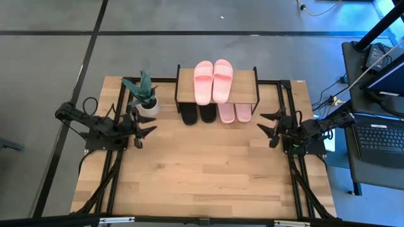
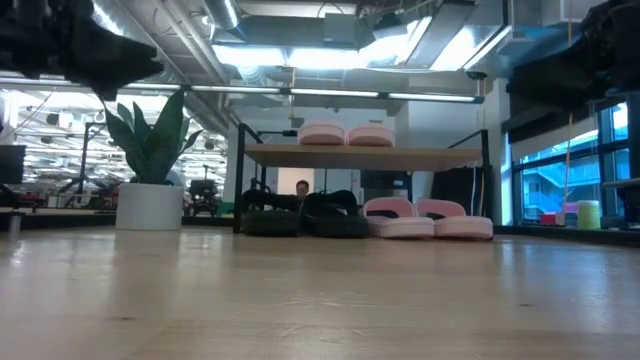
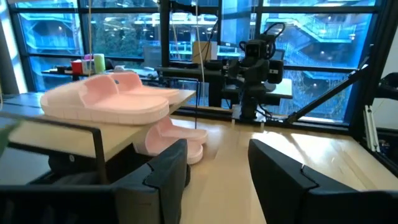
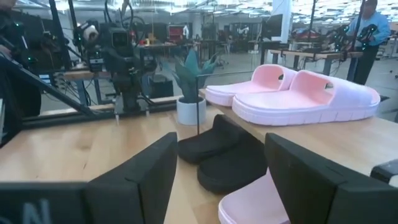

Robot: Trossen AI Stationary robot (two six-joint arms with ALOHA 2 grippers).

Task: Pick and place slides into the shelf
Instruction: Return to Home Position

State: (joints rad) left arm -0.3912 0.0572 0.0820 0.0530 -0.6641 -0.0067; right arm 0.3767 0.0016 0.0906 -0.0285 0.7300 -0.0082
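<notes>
Looking across the table (image 1: 208, 170), I see all six slides put away at the shelf (image 1: 246, 85), which stands at the far edge, about midway along it. One pink pair (image 1: 213, 81) lies side by side on the wooden top board. Underneath, on the table between the thin black frame legs, the black pair (image 1: 198, 113) sits on the left and a second pink pair (image 1: 235, 112) on the right. The two pairs are just beside each other, their ends poking out past the board's near edge. A small plant (image 1: 144, 94) in a white pot stands just left of the shelf.

The left gripper (image 1: 153, 125) hovers at the table's left side, near the plant, pointing inward toward the middle; its fingers (image 3: 165, 177) are partly open with nothing between them. The right gripper (image 1: 262, 123) hangs at the right side, near the shelf's right leg, facing inward too, fingers (image 4: 134, 177) parted and empty. Both are apart from the slides and touch nothing. From table height the lower pairs rest flat on the wood, black beside pink
</notes>
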